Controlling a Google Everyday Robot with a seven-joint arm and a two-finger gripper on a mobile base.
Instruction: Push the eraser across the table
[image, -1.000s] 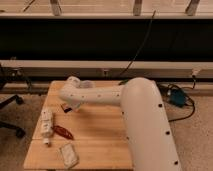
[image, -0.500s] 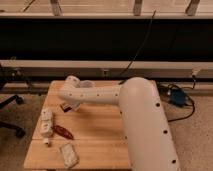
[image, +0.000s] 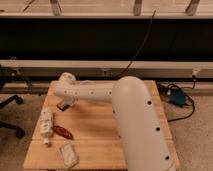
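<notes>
Camera view: looking down over the arm's white shoulder onto the worktop.
Eraser: lying near the far-left edge, already moving along with the gripper.
Gripper: sitting just above the eraser; open or closed, I cannot tell.
Arm: reaching leftward, bending down at the wrist.
Bottle: lying nearby.

Your landmark is the white bottle, lying on its side near the left edge of the table. Just behind it and slightly right, you see the eraser, a small dark block with the gripper directly over it at the end of the white arm. Touching the bottle's right side near its cap, you have the reddish-brown pepper-like object. In front and right of that lies a pale crinkled packet.
</notes>
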